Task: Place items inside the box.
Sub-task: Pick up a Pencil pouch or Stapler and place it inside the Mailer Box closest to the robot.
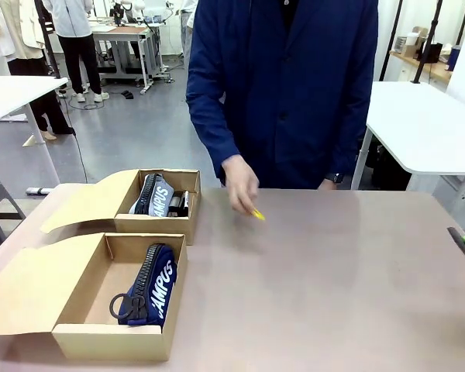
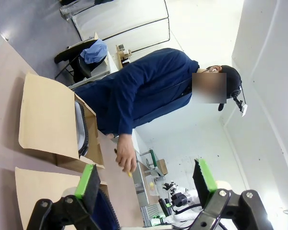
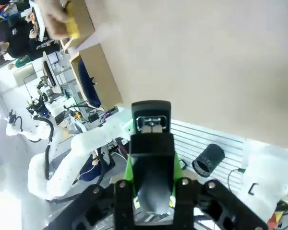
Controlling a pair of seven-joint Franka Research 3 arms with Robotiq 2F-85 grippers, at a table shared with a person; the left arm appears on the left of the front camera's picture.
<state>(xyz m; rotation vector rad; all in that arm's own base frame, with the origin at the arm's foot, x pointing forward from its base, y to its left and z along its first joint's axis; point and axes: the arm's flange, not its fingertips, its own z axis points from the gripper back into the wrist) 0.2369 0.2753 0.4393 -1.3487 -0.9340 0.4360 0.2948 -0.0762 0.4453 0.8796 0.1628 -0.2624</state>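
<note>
The tan table (image 1: 333, 294) is carrying two open cardboard boxes on its left part. The longer, shallow box (image 1: 112, 341) is sitting by the near edge, the squatter box (image 1: 156, 226) is standing just behind it, and both lids are hanging open leftward.

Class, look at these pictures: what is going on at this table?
A person's hand holds a small yellow utility knife. The navy CAMPUS pouch already lies in the longer box. The right claw grips a black stapler; the left claw is open and empty.
</note>
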